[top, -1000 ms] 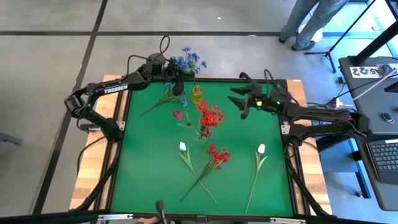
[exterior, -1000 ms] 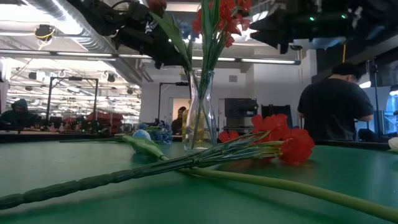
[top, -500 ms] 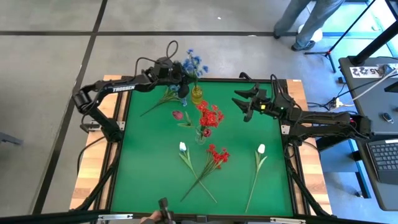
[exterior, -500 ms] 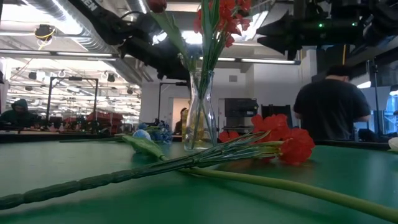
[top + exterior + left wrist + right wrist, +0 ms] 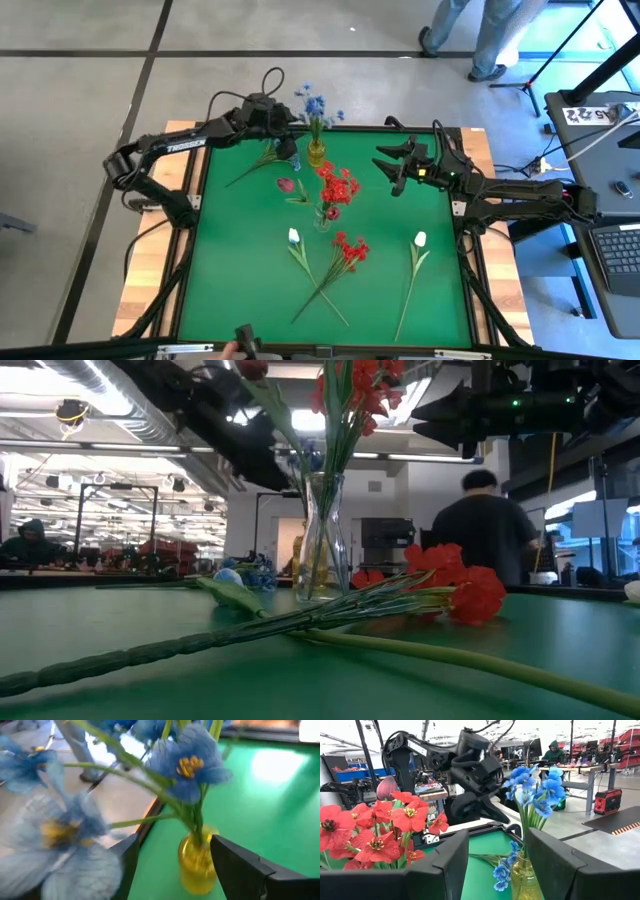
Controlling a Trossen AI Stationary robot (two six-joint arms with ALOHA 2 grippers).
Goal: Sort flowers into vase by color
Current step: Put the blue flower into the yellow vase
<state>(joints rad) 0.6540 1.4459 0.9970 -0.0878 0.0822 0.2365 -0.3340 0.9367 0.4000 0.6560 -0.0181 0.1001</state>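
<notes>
Left end effector (image 5: 290,140) fingers parted, empty, beside blue sprigs (image 5: 315,103) in bulbous yellow glass vase (image 5: 316,152)

Yellow vase (image 5: 525,879) glossy glass; clear vase (image 5: 322,540) glass; table (image 5: 240,260) matt green, probably felt.

Floor (image 5: 90,60) was grey concrete with dark seam lines. A person (image 5: 480,35) stood on it beyond the table's far edge, near a black stand (image 5: 545,60). A laptop (image 5: 620,250) sat on a grey side desk (image 5: 590,130) right of the table. Low view: open workshop, ceiling ducts (image 5: 110,415), strip lights (image 5: 130,450), benches at the back, a person in dark clothing (image 5: 488,540) facing away.
</notes>
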